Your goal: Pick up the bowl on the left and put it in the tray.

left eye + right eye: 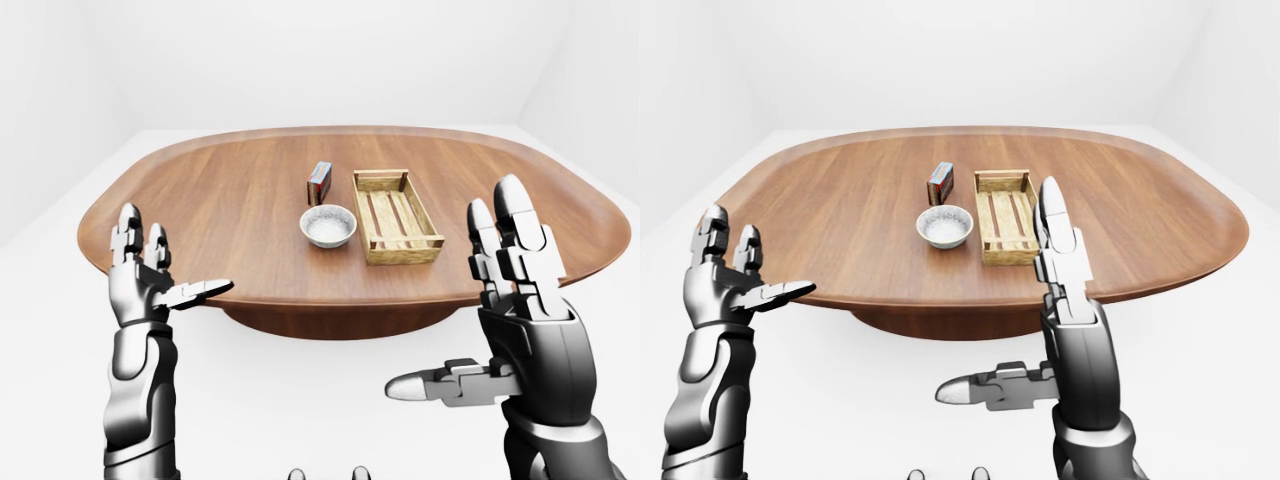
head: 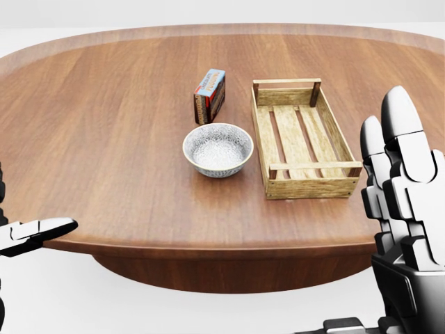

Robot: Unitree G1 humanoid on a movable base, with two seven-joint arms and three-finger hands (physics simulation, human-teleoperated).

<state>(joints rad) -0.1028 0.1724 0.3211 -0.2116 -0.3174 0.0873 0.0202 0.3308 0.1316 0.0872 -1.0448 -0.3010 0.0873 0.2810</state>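
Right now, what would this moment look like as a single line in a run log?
stage: before reach | bowl: on table, left of tray | tray: empty | left hand: open | right hand: open

In the head view, the left hand [image 2: 31, 233] is cut off by the left edge, so only one finger shows. The right hand [image 2: 403, 209] runs off the right and bottom edges, its thumb barely visible. The surface [image 2: 104, 139] is cropped at both sides there. In the right-eye view, the right hand's fingers [image 1: 1058, 235] cover part of the tray [image 1: 1002, 215]. The print on the small box [image 2: 209, 94] is too small to read.
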